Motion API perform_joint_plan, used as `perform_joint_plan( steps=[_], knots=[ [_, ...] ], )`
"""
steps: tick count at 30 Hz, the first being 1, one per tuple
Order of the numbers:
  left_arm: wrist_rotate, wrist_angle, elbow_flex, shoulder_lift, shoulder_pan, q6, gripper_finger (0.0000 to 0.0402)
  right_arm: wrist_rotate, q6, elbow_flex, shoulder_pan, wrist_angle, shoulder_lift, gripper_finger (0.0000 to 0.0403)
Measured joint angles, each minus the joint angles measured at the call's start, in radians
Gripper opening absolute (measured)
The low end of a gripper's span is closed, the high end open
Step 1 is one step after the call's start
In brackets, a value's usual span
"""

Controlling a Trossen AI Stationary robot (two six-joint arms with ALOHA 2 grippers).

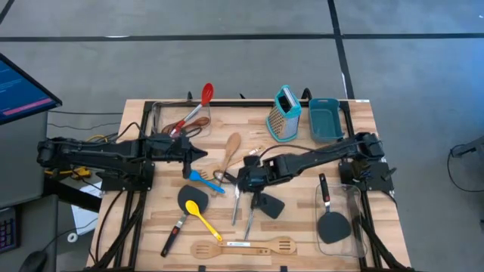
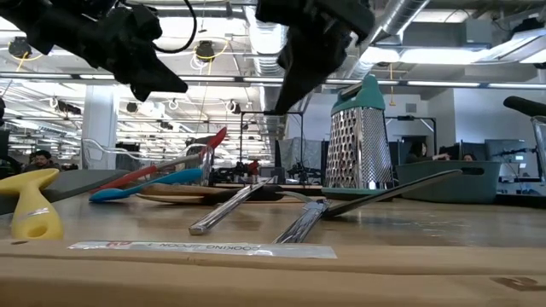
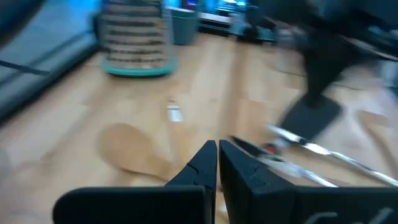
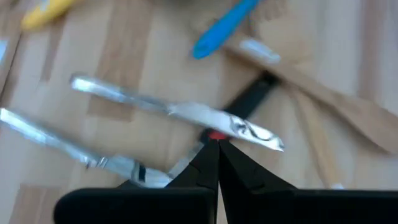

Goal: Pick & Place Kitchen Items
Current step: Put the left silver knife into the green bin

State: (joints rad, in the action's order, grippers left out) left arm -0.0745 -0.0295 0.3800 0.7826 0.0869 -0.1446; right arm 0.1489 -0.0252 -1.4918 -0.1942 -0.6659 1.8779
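Right fingers (image 1: pixel 242 180) pinched empty above cutlery (image 4: pixel 180 113), counter (image 1: pixel 302 234) centre, I'd say lining up a pick | left fingers (image 1: pixel 203 154) pinched empty, 9 o'clock, moving

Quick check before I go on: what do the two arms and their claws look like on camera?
Both arms are dark, nearly black, built of chunky jointed segments. Black cables trail along them, and yellow wiring shows near the left arm's base. The left claw and right claw each have two black, wedge-shaped fingers tapering to narrow tips. I can make out no markings or labels on either.
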Motion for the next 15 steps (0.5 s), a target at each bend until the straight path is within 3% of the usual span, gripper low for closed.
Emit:
perform_joint_plan(
  steps=[7, 15],
  knots=[
    [0.045, -0.013, 0.0, 0.023, -0.107, 0.002, 0.0003, 0.033, 0.015, -0.001, 0.039, -0.032, -0.053, 0.0001],
    [-0.006, -0.102, 0.0, 0.123, -0.2, 0.008, 0.0003, 0.034, -0.047, 0.021, 0.043, -0.033, -0.037, 0.0]
  ],
)
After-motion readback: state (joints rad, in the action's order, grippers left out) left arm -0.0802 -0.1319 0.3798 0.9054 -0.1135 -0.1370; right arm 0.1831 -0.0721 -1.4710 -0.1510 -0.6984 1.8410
